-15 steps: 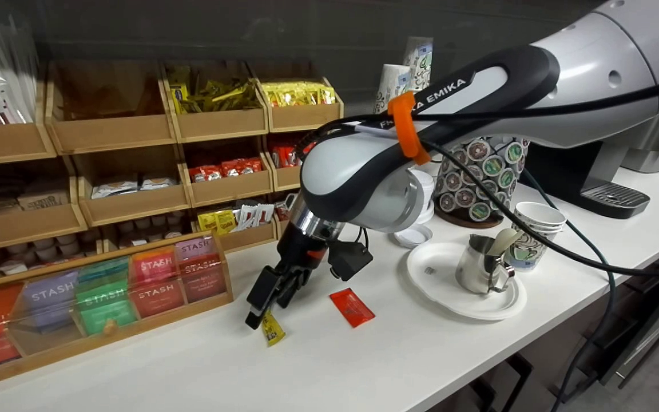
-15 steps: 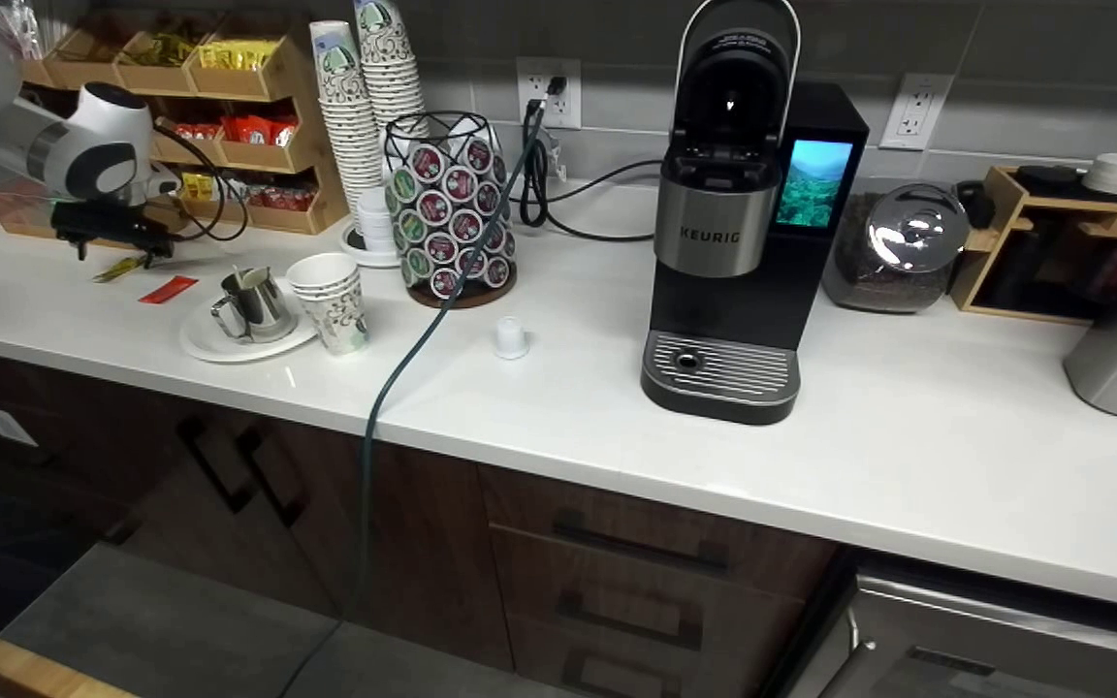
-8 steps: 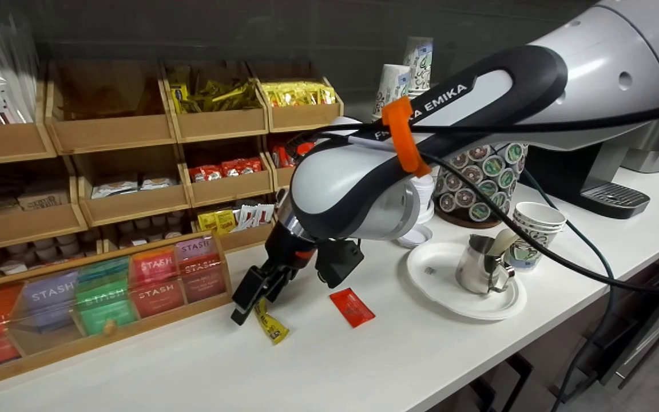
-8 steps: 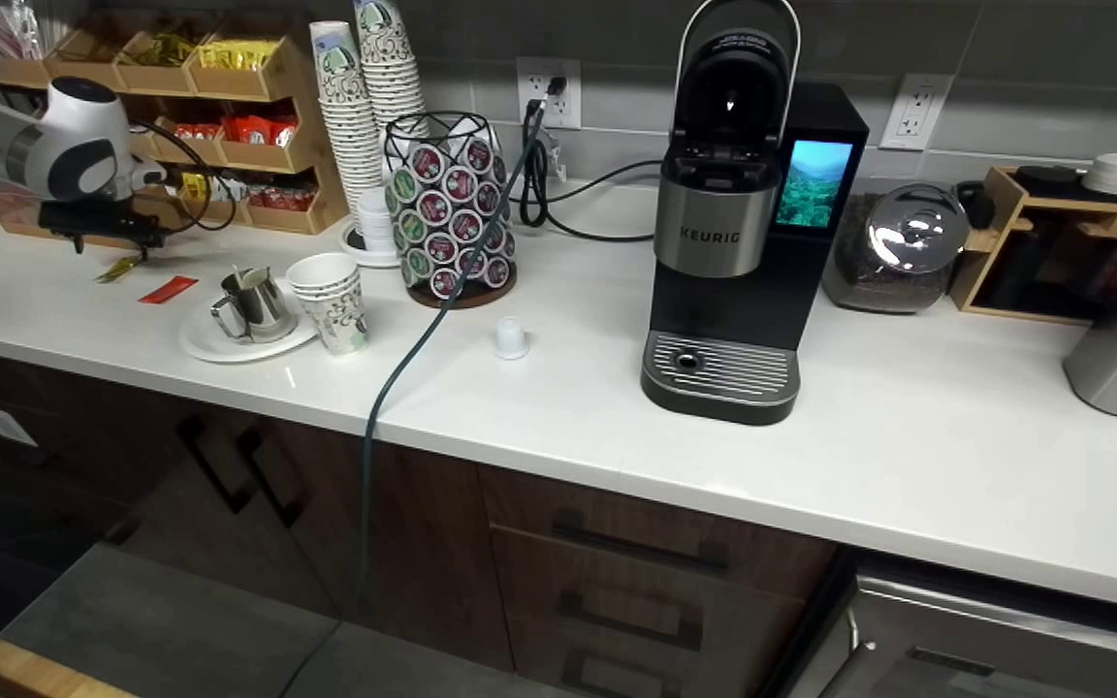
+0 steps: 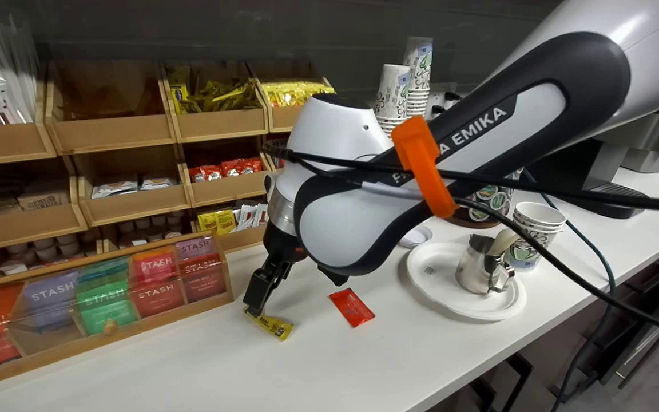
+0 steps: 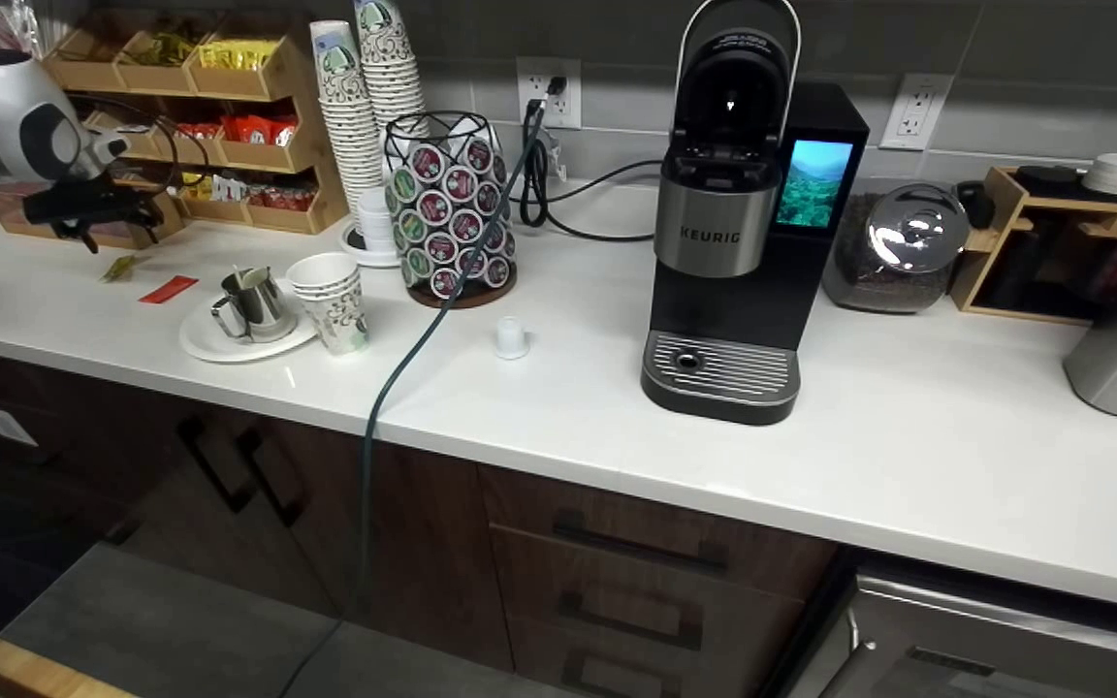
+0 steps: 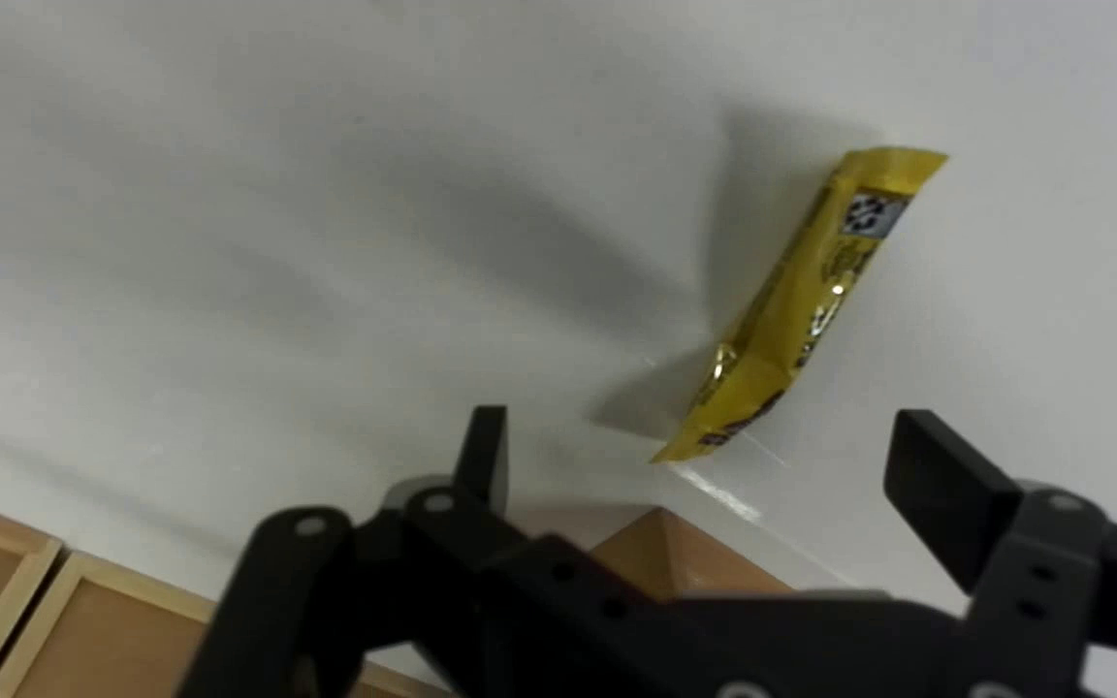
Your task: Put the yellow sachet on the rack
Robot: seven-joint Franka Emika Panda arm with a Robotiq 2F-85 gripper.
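The yellow sachet [image 5: 275,327], a narrow packet with dark print, lies creased on the white counter. It also shows in the exterior view [image 6: 119,269] and the wrist view [image 7: 801,301]. My gripper [image 7: 699,436] is open above the counter, fingers wide apart. In the wrist view the sachet's lower end lies between the finger lines, the rest beyond the tips. In both exterior views the gripper [image 5: 254,309] is low beside the sachet; contact cannot be told. The rack [image 5: 221,124] is a tiered light wooden shelf with packet compartments, behind the gripper, also in an exterior view [image 6: 272,82].
A tea box [image 5: 152,320] with a wooden frame stands close behind the gripper; its corner shows in the wrist view [image 7: 665,557]. A red sachet [image 5: 352,307] lies to the right. A white plate [image 5: 429,286] holds a metal pitcher [image 5: 476,266]. A pod carousel [image 6: 452,213] stands farther along.
The arm has swung and the wrist has turned; the gripper has shifted slightly up in an exterior view. The yellow sachet has turned somewhat on the counter. The red sachet has not moved.
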